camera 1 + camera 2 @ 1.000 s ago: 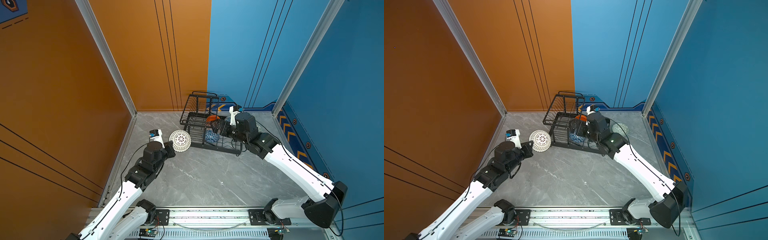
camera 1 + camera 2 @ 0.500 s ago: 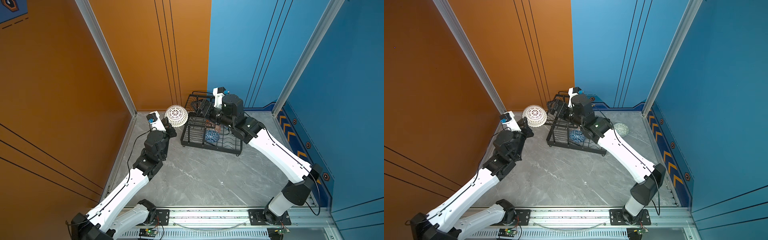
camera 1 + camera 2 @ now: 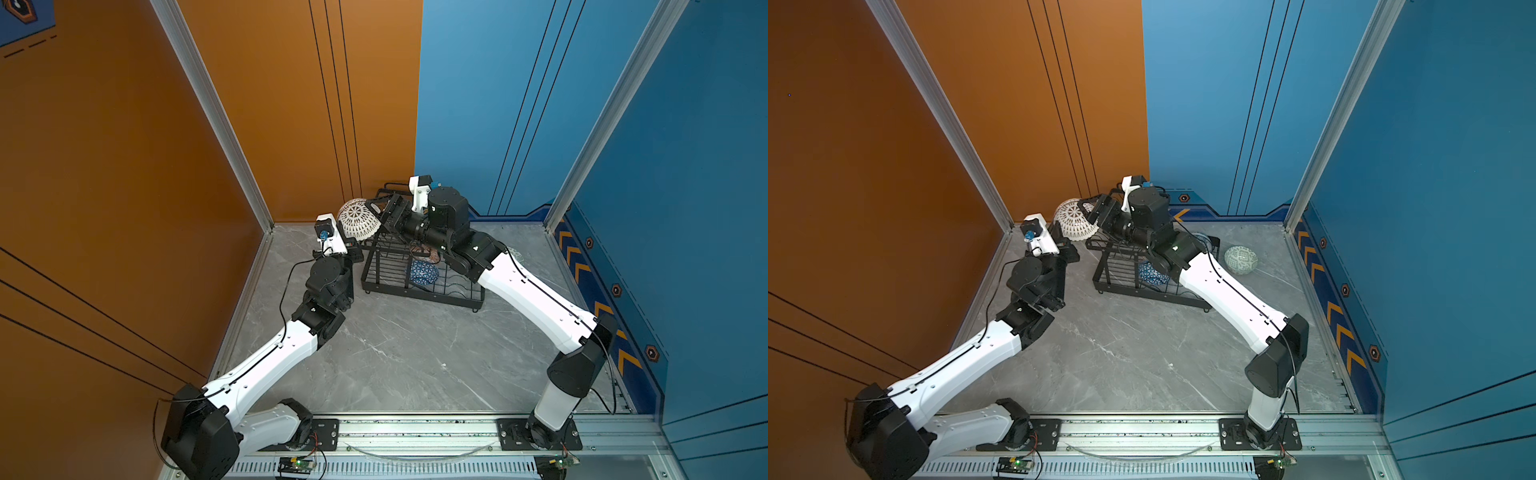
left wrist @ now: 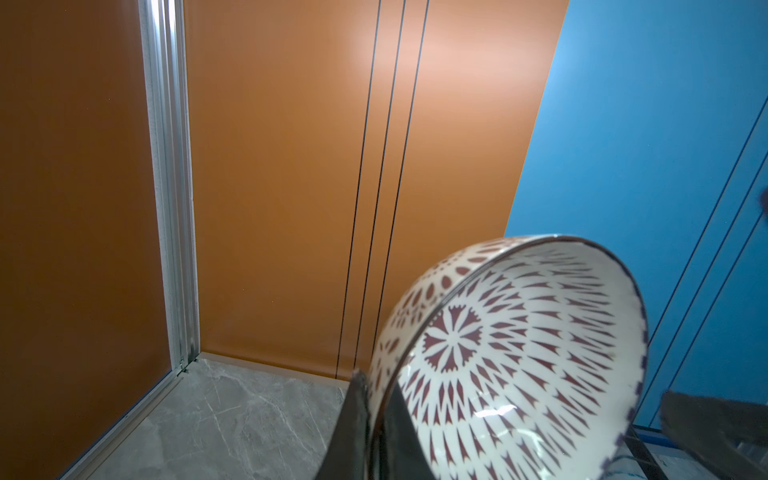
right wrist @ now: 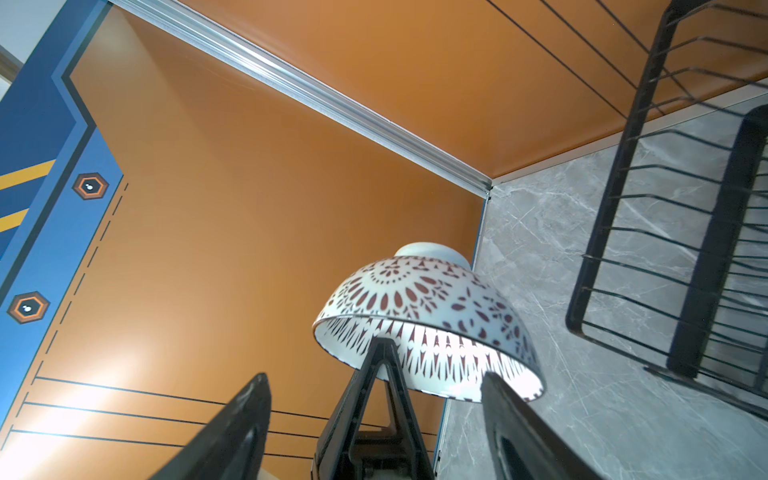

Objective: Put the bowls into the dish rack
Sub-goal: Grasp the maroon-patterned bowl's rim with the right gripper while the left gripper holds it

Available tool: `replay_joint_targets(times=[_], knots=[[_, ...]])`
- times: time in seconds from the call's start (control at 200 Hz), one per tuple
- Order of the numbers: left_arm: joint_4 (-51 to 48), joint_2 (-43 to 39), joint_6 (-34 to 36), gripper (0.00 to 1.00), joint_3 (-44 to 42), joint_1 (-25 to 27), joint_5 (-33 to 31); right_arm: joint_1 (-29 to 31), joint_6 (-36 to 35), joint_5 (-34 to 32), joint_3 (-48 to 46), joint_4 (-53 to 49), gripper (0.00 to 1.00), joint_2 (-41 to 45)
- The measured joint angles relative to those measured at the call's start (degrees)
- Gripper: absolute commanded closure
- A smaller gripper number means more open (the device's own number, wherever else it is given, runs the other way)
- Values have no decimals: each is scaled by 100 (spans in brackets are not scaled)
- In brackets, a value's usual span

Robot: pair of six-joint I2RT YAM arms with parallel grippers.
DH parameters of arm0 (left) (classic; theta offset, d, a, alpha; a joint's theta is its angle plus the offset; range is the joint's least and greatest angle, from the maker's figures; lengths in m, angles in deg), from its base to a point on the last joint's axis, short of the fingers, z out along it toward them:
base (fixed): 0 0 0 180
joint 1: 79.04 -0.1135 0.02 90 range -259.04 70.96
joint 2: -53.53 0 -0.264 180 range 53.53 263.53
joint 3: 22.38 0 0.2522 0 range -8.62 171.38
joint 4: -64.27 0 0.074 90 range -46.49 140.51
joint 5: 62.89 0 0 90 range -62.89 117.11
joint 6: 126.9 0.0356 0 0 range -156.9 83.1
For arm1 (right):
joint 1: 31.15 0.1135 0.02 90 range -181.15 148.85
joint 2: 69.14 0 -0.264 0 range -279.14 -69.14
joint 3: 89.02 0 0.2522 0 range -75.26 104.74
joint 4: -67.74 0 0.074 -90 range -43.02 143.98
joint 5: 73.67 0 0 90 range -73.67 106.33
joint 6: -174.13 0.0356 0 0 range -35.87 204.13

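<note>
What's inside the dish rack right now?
A blue patterned bowl sits in the lower tier of the dish rack. The right arm covers much of the rest.

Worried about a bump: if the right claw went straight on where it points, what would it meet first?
Most likely the patterned bowl, pinched at its rim by the left claw. It hangs straight ahead of the open right claw, in line with its gap; how close is unclear.

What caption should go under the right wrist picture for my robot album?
Left pincer grips the rim of the patterned bowl in front of the open right pincer, dish rack alongside.
</note>
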Motion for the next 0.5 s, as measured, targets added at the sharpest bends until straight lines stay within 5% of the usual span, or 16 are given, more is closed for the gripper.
replay_joint_targets(times=[0.5], knots=[[960, 455, 739, 100, -173, 396, -378, 33, 343, 0, 654, 195, 36, -621]])
